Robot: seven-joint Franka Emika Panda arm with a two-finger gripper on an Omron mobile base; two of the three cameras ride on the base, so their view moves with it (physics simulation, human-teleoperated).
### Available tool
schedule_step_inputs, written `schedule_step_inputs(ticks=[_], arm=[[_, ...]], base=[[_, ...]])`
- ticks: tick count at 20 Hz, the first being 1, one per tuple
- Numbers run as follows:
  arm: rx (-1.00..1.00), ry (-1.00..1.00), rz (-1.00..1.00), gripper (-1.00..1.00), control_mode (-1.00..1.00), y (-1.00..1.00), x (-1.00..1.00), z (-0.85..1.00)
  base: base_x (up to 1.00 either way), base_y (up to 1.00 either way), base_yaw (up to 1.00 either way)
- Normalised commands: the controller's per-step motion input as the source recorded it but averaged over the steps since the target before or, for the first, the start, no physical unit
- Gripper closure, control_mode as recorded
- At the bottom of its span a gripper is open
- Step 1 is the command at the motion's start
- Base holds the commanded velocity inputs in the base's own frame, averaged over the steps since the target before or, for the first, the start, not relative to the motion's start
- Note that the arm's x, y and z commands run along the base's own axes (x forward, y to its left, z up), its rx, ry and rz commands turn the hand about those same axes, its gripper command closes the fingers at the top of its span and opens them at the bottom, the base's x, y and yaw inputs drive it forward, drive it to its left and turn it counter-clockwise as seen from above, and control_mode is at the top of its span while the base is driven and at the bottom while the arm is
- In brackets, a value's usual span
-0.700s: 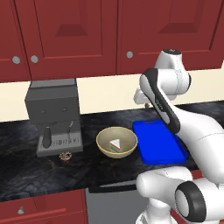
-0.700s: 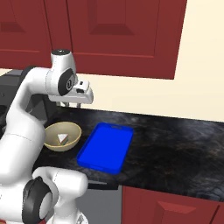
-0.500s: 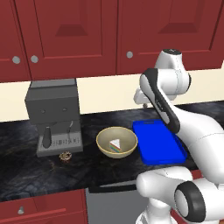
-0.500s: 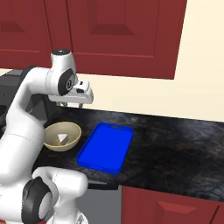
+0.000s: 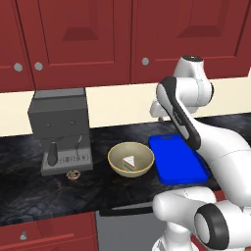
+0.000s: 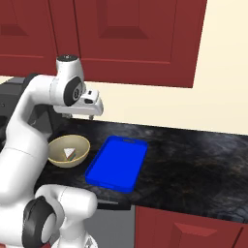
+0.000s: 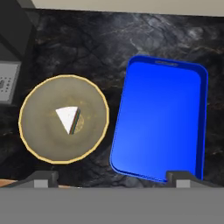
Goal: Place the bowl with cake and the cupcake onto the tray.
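Scene: dark marbled tabletop (image 5: 29,196) under red wall cabinets (image 5: 88,44), with red lower cabinet fronts below the edge.

The bowl with cake (image 5: 131,159) stands on the tabletop, roughly centre in the left base view. It is tan, upright, and one white wedge of cake (image 7: 68,119) with a red and green striped side lies near its middle. The bowl sits just beside the tray (image 5: 177,158), on the tray's left in that view, with a narrow strip of tabletop between the two rims; they do not touch.

The tray is bright blue, flat, with a low rim, and nothing lies on it. Its long side runs away from the robot.

The cupcake (image 5: 74,175) is small and dark brown. It rests on the tabletop right at the front foot of the grey coffee machine (image 5: 61,130), well apart from the tray and on the far side of the bowl from it.

The hand (image 6: 80,116) hangs high above the tabletop, over the gap between bowl and tray, pointing down. Its fingers (image 7: 43,178) stand wide apart and grip nothing. In the hand view, one tip frames the bowl's side and the other the tray's near corner.
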Motion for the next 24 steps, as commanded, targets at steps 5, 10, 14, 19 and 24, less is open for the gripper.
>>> schedule_step_inputs(ticks=[5,10,14,19,24], arm=[[-0.02,0.01,0.00,-1.00,-1.00,0.22,0.00,-0.75],[0.00,0.00,-0.11,-1.00,-1.00,0.04,0.00,-0.74],[0.12,-0.01,-0.26,-1.00,-1.00,-0.05,0.09,-0.73],[0.26,-0.06,-0.12,-1.00,-1.00,0.00,0.03,-0.32],[0.06,0.04,-0.07,-1.00,-1.00,0.03,0.02,-0.07]], base=[[0.00,0.00,0.00],[0.00,0.00,0.00],[0.00,0.00,0.00],[0.00,0.00,0.00],[0.00,0.00,0.00]])
